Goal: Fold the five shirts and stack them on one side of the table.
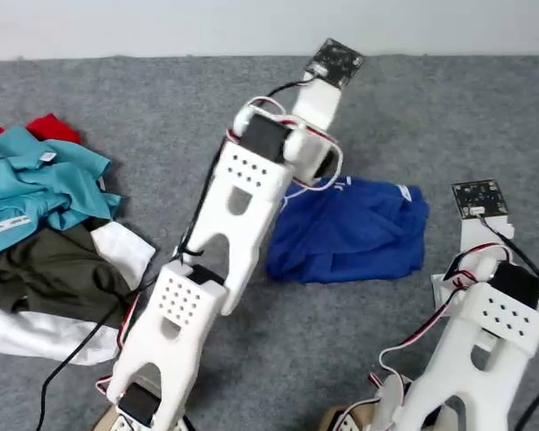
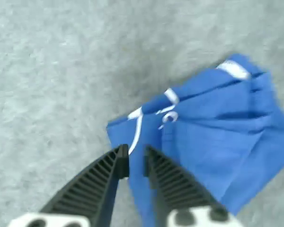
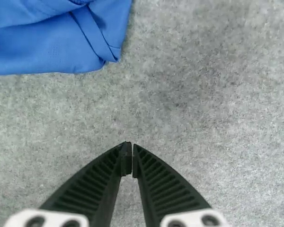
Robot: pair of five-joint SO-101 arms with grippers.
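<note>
Grey felt tabletop [image 1: 117,99] carries a crumpled blue cloth shirt [image 1: 350,229] mid-table: likely soft and light, best pinched at a corner. Left gripper [image 2: 136,158] hovers narrowly parted, seemingly over its collar; right gripper [image 3: 127,161] closed, empty.

shirt pile [image 1: 45,233]: left on table [image 1: 449,108] | lone shirt [image 1: 350,229]: centre, well apart

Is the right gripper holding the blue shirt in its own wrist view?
No: the right gripper has its fingers shut on nothing over the grey table, with the blue shirt lying apart from them.
</note>
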